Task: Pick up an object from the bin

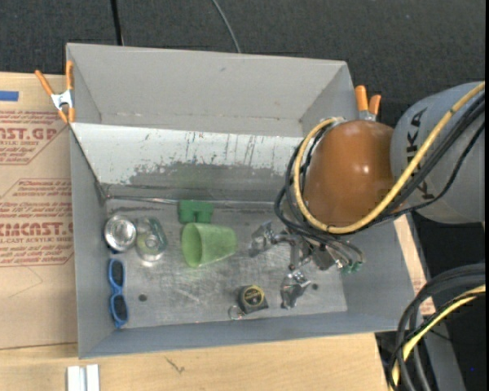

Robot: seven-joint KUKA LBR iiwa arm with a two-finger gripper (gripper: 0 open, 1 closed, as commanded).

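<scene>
Black with a yellow face, one round tape measure (251, 298) is seen at the front of the scratched grey metal bin (204, 88), just left of the gripper (295, 282). The gripper is open. One green cup (207, 243), one green block (195, 211), one pair of blue sunglasses (116, 292) and one silver can (120, 232) are counted farther left.

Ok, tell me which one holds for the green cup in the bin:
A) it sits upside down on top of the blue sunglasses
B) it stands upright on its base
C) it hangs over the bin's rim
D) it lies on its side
D: the green cup lies on its side on the floor of the bin, its wide end toward the view's left, well apart from the blue sunglasses.
</scene>
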